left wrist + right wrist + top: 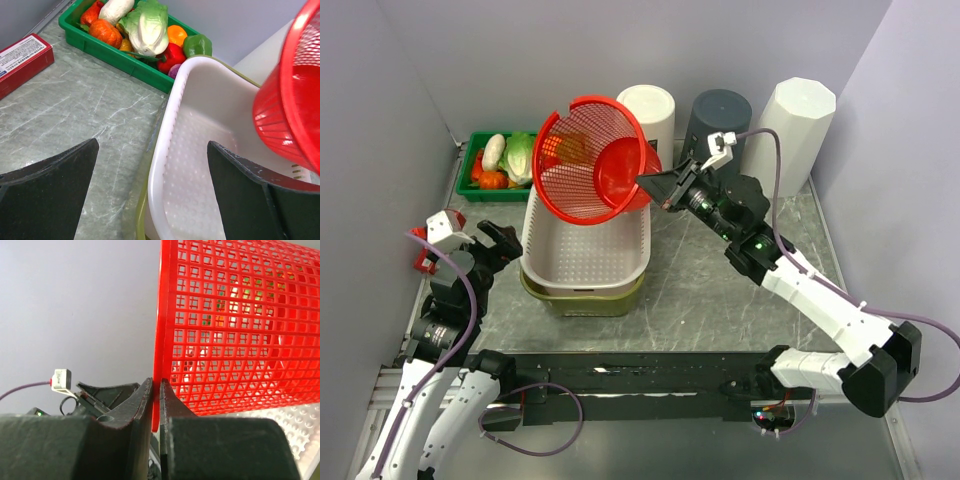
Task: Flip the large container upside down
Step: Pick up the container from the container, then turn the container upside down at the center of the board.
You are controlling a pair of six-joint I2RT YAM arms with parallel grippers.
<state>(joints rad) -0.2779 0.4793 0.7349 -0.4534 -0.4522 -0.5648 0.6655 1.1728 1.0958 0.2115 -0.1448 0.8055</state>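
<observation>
A red mesh basket [582, 165] hangs tilted on its side above a white perforated basket [585, 262], which nests in an olive tub [582, 302]. My right gripper [652, 186] is shut on the red basket's rim; in the right wrist view the jaws [156, 386] pinch that thin rim, and the red mesh [235, 330] stretches away to the right. My left gripper [496, 246] is open and empty at the white basket's left side. In the left wrist view it [152, 145] straddles the white rim [159, 165], with the red basket [290, 105] at the upper right.
A green tray [470, 172] of toy vegetables stands at the back left [100, 47]. A red box [422, 262] lies by the left wall [22, 60]. A white cylinder [650, 108], a dark cylinder [716, 118] and a white octagonal column [800, 122] stand along the back.
</observation>
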